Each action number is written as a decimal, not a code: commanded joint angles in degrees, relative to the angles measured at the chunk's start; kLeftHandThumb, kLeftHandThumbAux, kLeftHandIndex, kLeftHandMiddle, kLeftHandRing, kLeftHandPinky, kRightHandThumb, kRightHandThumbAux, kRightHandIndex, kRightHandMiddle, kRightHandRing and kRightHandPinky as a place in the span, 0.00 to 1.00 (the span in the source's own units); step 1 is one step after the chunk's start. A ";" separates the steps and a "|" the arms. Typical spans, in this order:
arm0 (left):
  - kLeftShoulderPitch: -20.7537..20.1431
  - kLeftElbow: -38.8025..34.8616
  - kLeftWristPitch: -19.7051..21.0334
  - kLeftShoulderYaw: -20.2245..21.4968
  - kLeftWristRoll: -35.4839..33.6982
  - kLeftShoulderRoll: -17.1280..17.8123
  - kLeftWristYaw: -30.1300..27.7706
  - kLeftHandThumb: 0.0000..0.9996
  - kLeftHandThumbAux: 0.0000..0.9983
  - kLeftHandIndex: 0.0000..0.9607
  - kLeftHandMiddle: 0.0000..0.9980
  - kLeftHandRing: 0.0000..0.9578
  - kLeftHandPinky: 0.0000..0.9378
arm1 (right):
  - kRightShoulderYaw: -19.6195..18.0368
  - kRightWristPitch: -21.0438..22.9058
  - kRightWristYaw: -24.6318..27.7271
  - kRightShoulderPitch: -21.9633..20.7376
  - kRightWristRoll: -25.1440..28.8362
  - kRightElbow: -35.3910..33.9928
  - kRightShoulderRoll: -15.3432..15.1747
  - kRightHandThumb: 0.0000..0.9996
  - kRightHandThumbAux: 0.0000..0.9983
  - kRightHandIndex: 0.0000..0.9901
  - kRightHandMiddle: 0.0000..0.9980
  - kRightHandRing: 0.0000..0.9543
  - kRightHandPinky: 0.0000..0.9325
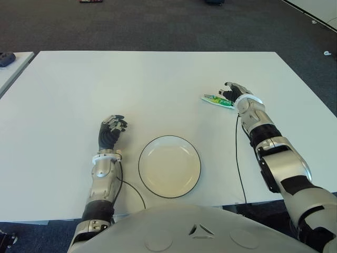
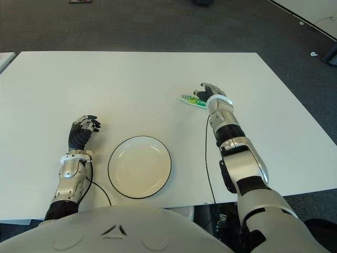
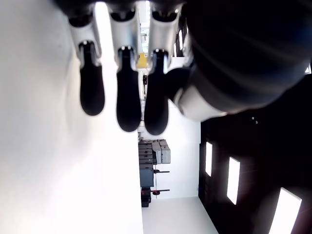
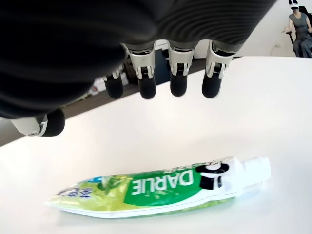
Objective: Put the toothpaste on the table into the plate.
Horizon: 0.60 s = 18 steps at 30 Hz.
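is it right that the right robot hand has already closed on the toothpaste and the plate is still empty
Not quite. The right wrist view shows the right robot hand open above the toothpaste, its fingers clear of the tube, which lies flat on the table. The plate is indeed empty.

Toothpaste tube [image 4: 161, 189]: glossy soft plastic. Plate [image 1: 169, 166]: smooth, glazed sheen. Table [image 1: 131, 89]: smooth matt white. Floor [image 1: 158, 23]: rough dark carpet.

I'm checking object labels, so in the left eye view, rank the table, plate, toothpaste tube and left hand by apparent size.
1. table
2. plate
3. left hand and toothpaste tube: look alike in size; the right hand partly covers the tube.
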 commanded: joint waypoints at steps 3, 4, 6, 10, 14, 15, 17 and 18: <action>0.64 0.18 0.83 0.00 0.62 0.01 1.15 0.70 0.72 0.45 0.55 0.57 0.55 | 3.21 -3.39 -2.09 -4.81 -0.80 11.60 1.07 0.49 0.22 0.00 0.00 0.00 0.00; 0.69 0.12 0.87 -0.01 0.64 0.01 1.21 0.70 0.72 0.45 0.55 0.58 0.55 | 3.56 -3.69 -2.37 -5.13 -0.81 12.61 1.12 0.49 0.22 0.00 0.00 0.00 0.00; 0.75 0.04 0.98 0.00 0.54 0.04 1.22 0.70 0.72 0.45 0.55 0.58 0.56 | 4.13 -4.19 -2.96 -5.56 -0.76 14.24 1.19 0.49 0.22 0.00 0.00 0.00 0.00; 0.72 0.01 1.39 0.08 0.29 0.27 1.08 0.70 0.72 0.45 0.55 0.58 0.55 | 5.02 -5.04 -4.42 -5.76 -0.55 16.92 1.16 0.49 0.22 0.00 0.00 0.00 0.00; 1.01 -0.23 1.42 0.15 0.29 0.40 1.10 0.70 0.72 0.45 0.55 0.58 0.55 | 5.56 -5.57 -5.29 -5.53 -0.44 18.73 1.02 0.49 0.22 0.00 0.00 0.00 0.00; 1.11 -0.32 1.37 0.21 0.24 0.41 1.11 0.70 0.72 0.45 0.55 0.58 0.55 | 5.88 -5.27 -4.96 -5.74 -0.62 19.11 1.12 0.49 0.22 0.00 0.00 0.00 0.00; 1.25 -0.46 1.31 0.28 0.16 0.41 1.10 0.70 0.72 0.45 0.55 0.58 0.55 | 6.36 -4.90 -4.56 -6.07 -0.73 19.50 1.27 0.49 0.22 0.00 0.00 0.00 0.00; 1.32 -0.53 1.31 0.35 0.05 0.38 1.10 0.70 0.72 0.45 0.55 0.58 0.55 | 6.64 -4.69 -4.24 -6.18 -0.82 19.75 1.32 0.49 0.22 0.00 0.00 0.00 0.00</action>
